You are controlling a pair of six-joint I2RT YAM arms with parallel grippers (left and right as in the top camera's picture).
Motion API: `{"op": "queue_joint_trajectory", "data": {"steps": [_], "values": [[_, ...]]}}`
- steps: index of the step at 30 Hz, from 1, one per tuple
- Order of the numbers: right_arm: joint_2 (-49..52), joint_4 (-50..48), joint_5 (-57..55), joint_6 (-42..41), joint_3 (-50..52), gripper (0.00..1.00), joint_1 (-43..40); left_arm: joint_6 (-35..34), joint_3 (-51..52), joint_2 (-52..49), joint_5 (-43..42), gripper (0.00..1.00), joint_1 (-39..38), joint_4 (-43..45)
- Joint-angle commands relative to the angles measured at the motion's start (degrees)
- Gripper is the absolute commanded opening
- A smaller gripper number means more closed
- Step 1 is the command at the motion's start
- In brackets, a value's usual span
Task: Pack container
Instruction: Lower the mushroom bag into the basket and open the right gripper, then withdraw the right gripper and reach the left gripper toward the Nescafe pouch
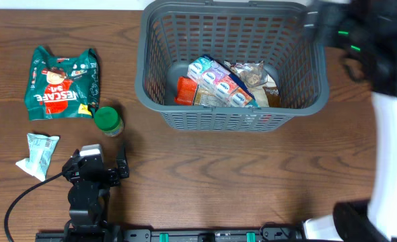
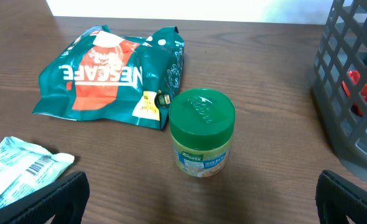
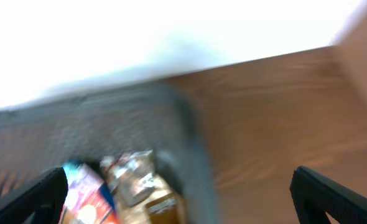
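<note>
The dark grey slotted basket (image 1: 159, 107) stands at the back centre and holds a pastel carton (image 1: 222, 82), an orange packet (image 1: 186, 91) and a brown foil packet (image 1: 256, 75). On the table to its left lie a green Nescafe bag (image 1: 60, 82), a green-lidded Knorr jar (image 1: 108, 122) and a small pale green packet (image 1: 38, 154). My left gripper (image 1: 109, 169) is open and empty, just in front of the jar (image 2: 202, 134). My right gripper (image 3: 183, 199) is open and empty, blurred, over the basket's right rim (image 3: 193, 155).
The basket's corner (image 2: 351, 93) is at the right of the left wrist view. The Nescafe bag (image 2: 115, 74) lies behind the jar and the pale packet (image 2: 22, 168) beside my left finger. The right arm (image 1: 373, 40) reaches in from the far right.
</note>
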State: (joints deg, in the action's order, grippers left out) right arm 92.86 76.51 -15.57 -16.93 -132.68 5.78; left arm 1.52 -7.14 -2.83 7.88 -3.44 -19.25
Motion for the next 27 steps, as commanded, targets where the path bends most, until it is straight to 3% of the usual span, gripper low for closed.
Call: {"op": "queue_joint_trajectory", "data": {"steps": [1,19,27], "values": [[-2.5,2.3,-7.5,-5.3,-1.0,0.99,-3.5,0.2,1.2,0.4,0.2,0.99,-0.1,-0.3],[-4.0,10.5,-7.3,-5.3,-0.7,0.99,-6.9,-1.7,1.0,0.4,0.2,0.98,-0.1,1.0],[-4.0,10.5,-7.3,-5.3,-0.7,0.99,-6.9,-3.0,-10.0,-3.8,0.3,0.98,-0.1,-0.6]]}}
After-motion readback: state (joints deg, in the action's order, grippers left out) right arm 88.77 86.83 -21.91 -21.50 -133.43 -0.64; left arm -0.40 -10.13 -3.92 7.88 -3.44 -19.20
